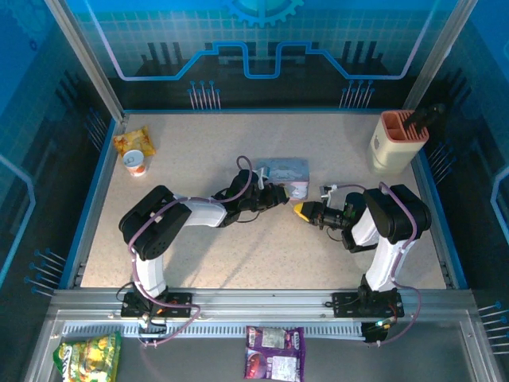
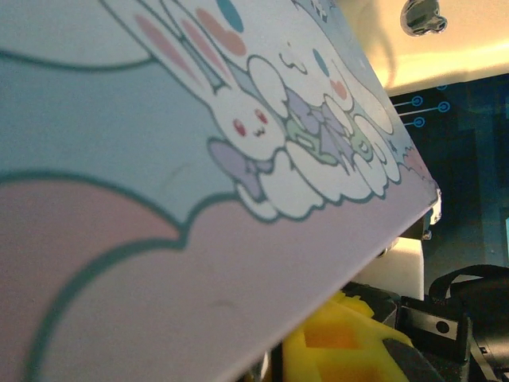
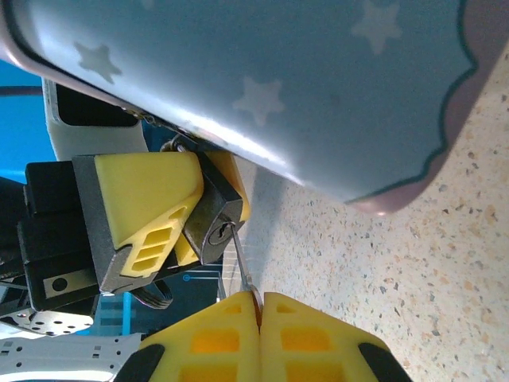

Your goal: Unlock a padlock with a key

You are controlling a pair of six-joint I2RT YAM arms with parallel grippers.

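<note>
The padlock [image 3: 208,221] is small and dark, with its keyhole facing my right gripper. My left gripper [image 1: 277,196] is shut on it, one yellow finger [image 3: 141,205] lying across its body. My right gripper [image 3: 260,298] is shut on the key [image 3: 242,259], a thin metal sliver whose tip is at the keyhole. In the top view the right gripper [image 1: 303,211] meets the left one just in front of the tin [image 1: 285,169]. In the left wrist view the tin's cartoon lid [image 2: 159,159] hides the padlock, and a yellow finger [image 2: 338,350] shows below it.
The grey-blue tin [image 3: 262,72] lies close over both grippers on the speckled table [image 3: 382,263]. A beige holder [image 1: 398,142] stands at the back right. A snack packet [image 1: 130,142] and a cup [image 1: 137,163] sit at the back left. Packets [image 1: 273,352] lie on the near ledge.
</note>
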